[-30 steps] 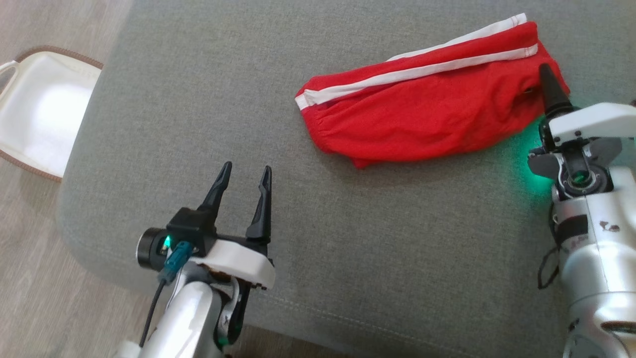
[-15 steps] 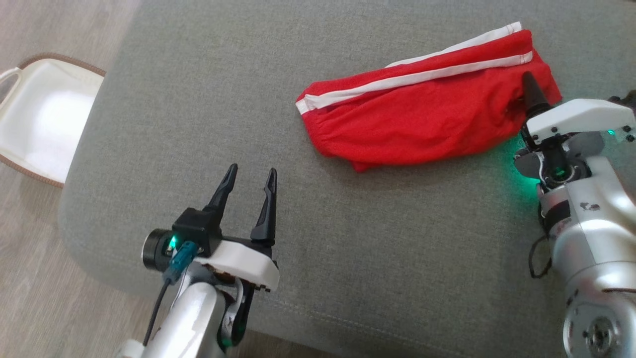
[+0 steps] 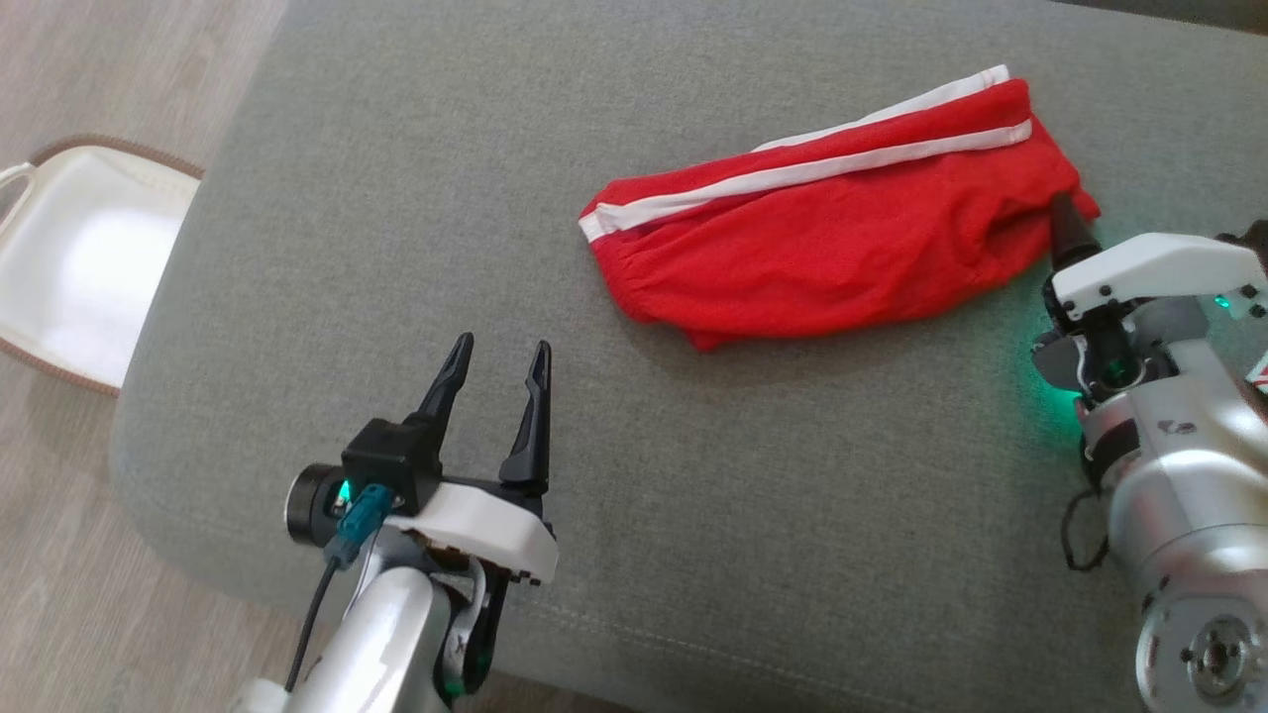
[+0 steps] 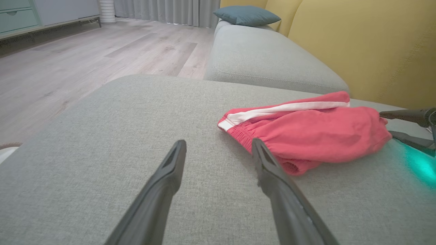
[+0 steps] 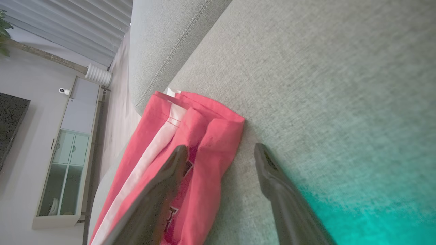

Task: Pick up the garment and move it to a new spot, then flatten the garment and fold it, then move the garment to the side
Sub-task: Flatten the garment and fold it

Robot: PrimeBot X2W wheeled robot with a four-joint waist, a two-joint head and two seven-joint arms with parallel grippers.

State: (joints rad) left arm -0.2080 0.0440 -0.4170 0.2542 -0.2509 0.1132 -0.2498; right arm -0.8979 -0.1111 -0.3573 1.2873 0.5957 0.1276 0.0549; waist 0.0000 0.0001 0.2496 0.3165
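Right gripper [image 5: 219,147]: jaws spread wide, nothing clamped. One finger overlaps right end of red garment [image 3: 822,248], other over bare grey cushion [image 3: 376,218]; garment's folded edge sits between them. Contact with cloth: can't tell. Left gripper [image 3: 500,347]: wide open, empty, over cushion near front edge, well apart from garment. Garment lies bunched on cushion's far right part, white stripes along far side.

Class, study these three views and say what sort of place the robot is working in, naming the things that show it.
Probably a home living room: a grey fabric sofa seat with a yellow back cushion and teal throw pillow, a pale wood-plank floor, and a white glass-door cabinet.
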